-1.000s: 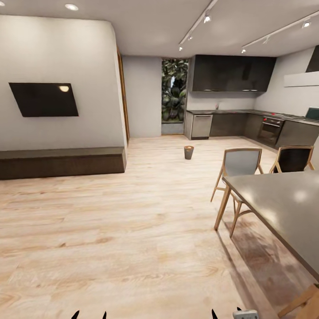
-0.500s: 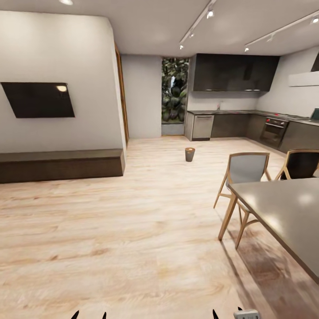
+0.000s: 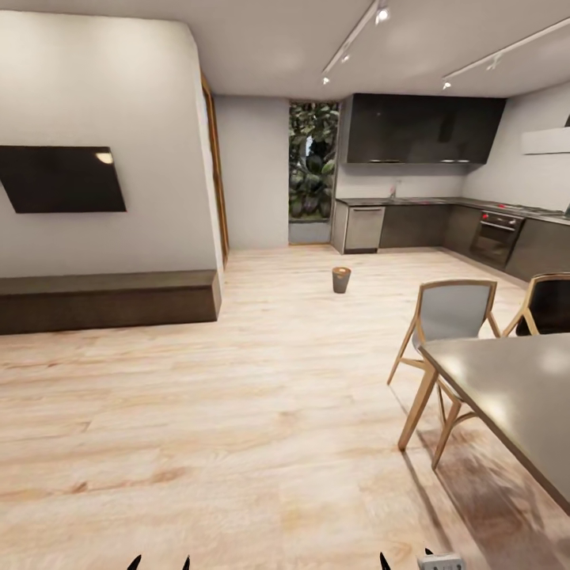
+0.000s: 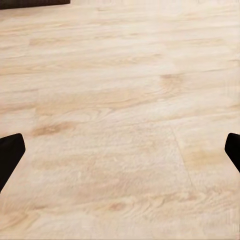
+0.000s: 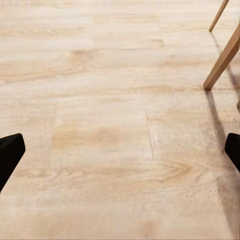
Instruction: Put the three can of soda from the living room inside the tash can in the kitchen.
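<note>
The robot faces a wide stretch of pale wood floor [image 3: 237, 412] that runs bare from its base to the kitchen [image 3: 443, 198] at the far end. One trash can [image 3: 340, 279] stands alone on that floor, in front of the kitchen cabinets and well apart from them, with free floor on all sides. No soda can can be made out for certain; a small pale part of the right gripper sits at the bottom edge of the head view beside the right jaws.

On the left, a white wall carries one dark screen [image 3: 62, 179], and one long low dark bench [image 3: 107, 299] runs along its foot, ending at the wall's corner. Past that corner a passage opens toward one tall window [image 3: 312, 162] filled with green plants. On the right, one grey surface [image 3: 514, 396] juts into the room, its near corner pointing at the open floor, with two wooden chairs behind it: a grey-backed one [image 3: 451, 317] and a dark-backed one [image 3: 548, 305] cut by the view's edge. The lane between bench and chairs is broad.

The left gripper [image 4: 120, 155] has its jaws spread wide over bare planks, holding nothing. The right gripper [image 5: 120, 155] is likewise spread and unloaded, with a table leg and a chair leg [image 5: 222, 57] nearby.
</note>
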Tool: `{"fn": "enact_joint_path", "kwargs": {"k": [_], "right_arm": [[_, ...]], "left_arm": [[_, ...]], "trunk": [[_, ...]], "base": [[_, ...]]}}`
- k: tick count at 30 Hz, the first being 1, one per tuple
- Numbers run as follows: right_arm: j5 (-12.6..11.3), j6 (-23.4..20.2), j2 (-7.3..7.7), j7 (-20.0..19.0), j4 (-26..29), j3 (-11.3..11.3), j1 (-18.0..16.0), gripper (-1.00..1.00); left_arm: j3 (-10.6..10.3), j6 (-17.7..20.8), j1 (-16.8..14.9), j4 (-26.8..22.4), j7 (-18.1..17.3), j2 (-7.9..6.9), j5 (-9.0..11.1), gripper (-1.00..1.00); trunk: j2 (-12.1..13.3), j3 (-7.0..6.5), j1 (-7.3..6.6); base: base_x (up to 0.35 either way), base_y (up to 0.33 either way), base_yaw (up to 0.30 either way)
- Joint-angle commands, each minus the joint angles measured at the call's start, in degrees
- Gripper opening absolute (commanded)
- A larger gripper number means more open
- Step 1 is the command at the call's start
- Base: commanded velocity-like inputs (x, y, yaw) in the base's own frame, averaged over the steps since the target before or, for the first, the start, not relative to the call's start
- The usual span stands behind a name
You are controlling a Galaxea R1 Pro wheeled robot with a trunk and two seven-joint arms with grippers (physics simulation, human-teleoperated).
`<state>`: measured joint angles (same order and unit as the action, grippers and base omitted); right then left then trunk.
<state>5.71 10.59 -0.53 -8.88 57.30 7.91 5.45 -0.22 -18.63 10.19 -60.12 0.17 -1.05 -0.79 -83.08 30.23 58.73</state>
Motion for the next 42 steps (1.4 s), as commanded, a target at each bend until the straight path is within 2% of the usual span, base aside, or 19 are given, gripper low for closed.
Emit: {"fn": "enact_joint_path", "kwargs": {"k": [1, 5, 9, 10, 13, 15, 21, 24, 25, 30, 37, 42], "right_arm": [[0.0, 0.0, 0.00, 0.0, 0.0, 0.0, 0.0, 1.00], [-0.1, 0.0, 0.04, 0.0, 0.0, 0.1, 0.0, 1.00], [0.0, 0.0, 0.20, -0.5, 0.2, 0.2, 0.0, 1.00], [0.0, 0.0, 0.18, -0.8, 0.6, 0.1, -0.2, 1.00], [0.0, -0.1, 0.03, -0.8, 1.4, 0.0, -1.2, 1.00], [0.1, -0.9, -0.17, -0.9, 3.9, -1.0, -3.5, 1.00], [0.3, -3.3, -0.12, -0.9, 8.0, -2.8, -6.2, 1.00], [0.1, -5.3, 0.06, -1.0, 8.8, -3.1, -7.2, 1.00], [0.1, -6.1, 0.15, -1.0, 8.2, -3.0, -8.0, 1.00], [-0.1, -5.1, 0.95, -0.4, 2.0, -2.6, -9.3, 1.00], [-0.2, -4.3, 1.43, 0.0, 0.6, -2.6, -9.5, 1.00], [-0.3, -4.0, 1.54, 0.1, 0.3, -2.6, -9.5, 1.00]], "left_arm": [[0.0, 0.0, 0.0, 0.0, 0.0, 0.00, 0.0, 1.00], [0.0, 0.0, -0.1, 0.2, 0.0, 0.00, 0.0, 1.00], [0.1, 0.3, -2.7, 3.3, -0.1, 0.00, 0.0, 1.00], [0.2, 0.9, -5.3, 4.3, -0.2, -0.04, 0.1, 1.00], [0.2, 3.1, -8.4, 5.1, -0.1, -0.06, 0.1, 1.00], [0.2, 6.6, -13.5, 6.4, 0.0, -0.04, 0.1, 1.00], [0.1, 8.0, -19.5, 9.2, 0.1, 0.12, 0.0, 1.00], [0.1, 7.9, -21.9, 13.2, 0.1, 0.19, 0.0, 1.00], [0.0, 7.7, -23.1, 16.2, 0.1, 0.20, 0.1, 1.00], [-0.3, 7.5, -24.9, 21.5, 0.1, 0.10, 0.2, 1.00], [-0.3, 7.3, -25.2, 22.7, 0.0, -0.05, 0.2, 1.00], [-0.3, 4.5, -24.9, 22.8, -0.4, -0.35, 0.2, 1.00]], "trunk": [[0.0, 0.00, 0.00], [0.0, 0.00, 0.00], [0.0, 0.00, 0.00], [0.0, 0.00, 0.00], [0.0, 0.00, 0.00], [0.0, 0.00, 0.00], [0.0, 0.00, 0.00], [0.0, 0.00, 0.00], [0.0, 0.00, 0.00], [0.0, 0.00, 0.00], [0.0, 0.04, 0.00], [0.0, 0.20, 0.00]], "base": [[0.323, 0.000, 0.000], [0.323, 0.000, 0.000], [0.323, 0.000, 0.000], [0.323, 0.000, 0.000], [0.312, 0.000, 0.000], [0.285, 0.000, 0.000], [0.299, 0.000, 0.000], [0.287, 0.000, 0.000], [0.248, 0.000, 0.000], [0.236, 0.000, 0.000], [0.296, 0.000, 0.000], [0.318, 0.000, 0.000]]}}
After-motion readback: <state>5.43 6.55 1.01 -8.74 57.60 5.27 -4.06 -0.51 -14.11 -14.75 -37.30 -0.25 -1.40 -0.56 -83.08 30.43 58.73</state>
